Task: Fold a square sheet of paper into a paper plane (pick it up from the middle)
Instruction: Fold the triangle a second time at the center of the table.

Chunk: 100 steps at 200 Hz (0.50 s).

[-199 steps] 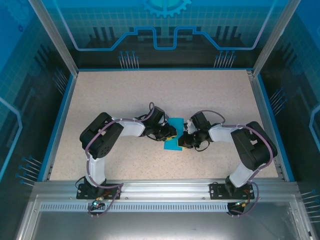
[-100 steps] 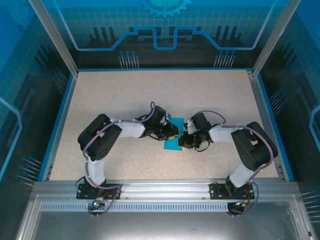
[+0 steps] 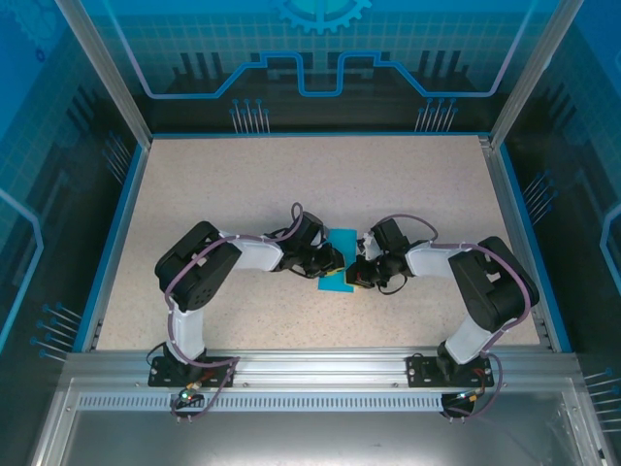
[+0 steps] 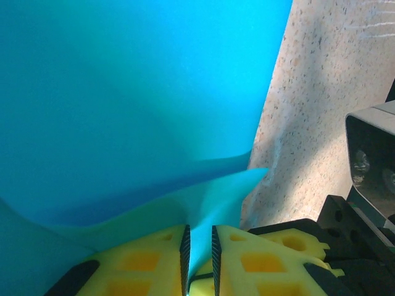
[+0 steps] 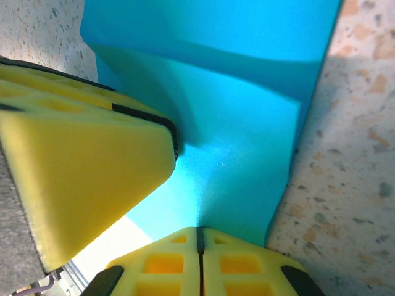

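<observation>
The square sheet of paper (image 3: 339, 264) is teal and lies mid-table between my two grippers, partly covered by them. In the left wrist view the paper (image 4: 123, 92) buckles up into a ridge that runs between the pads of my left gripper (image 4: 199, 233). Its jaws stand a narrow gap apart with the ridge loose in it. My right gripper (image 5: 199, 232) has its jaws pressed together on the sheet's near edge (image 5: 247, 142). A yellow finger (image 5: 80, 142) of the left gripper rests on the paper just beyond. From above, left gripper (image 3: 333, 260) and right gripper (image 3: 357, 273) meet tip to tip.
The speckled table (image 3: 291, 184) is fenced by a blue rim (image 3: 124, 214) and metal posts. A metal rail (image 3: 310, 364) with both arm bases runs along the near edge. The right wrist's camera housing (image 4: 373, 160) sits close at the right of the left wrist view.
My left gripper's jaws have narrowed around the paper ridge, and its wrist has edged slightly toward the near side. The right gripper has stayed shut in place.
</observation>
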Each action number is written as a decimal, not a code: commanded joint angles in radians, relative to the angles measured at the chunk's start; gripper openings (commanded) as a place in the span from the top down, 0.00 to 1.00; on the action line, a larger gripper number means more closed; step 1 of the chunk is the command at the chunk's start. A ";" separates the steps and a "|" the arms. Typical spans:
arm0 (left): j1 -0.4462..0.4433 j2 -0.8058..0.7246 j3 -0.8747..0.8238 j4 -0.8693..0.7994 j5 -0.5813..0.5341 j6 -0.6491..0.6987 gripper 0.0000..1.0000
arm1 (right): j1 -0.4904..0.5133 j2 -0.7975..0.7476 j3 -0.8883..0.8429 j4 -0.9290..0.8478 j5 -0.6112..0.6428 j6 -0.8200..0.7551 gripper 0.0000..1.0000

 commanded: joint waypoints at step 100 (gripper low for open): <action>0.038 0.011 -0.007 -0.028 -0.097 0.043 0.80 | 0.000 0.039 -0.060 -0.079 0.083 -0.003 0.94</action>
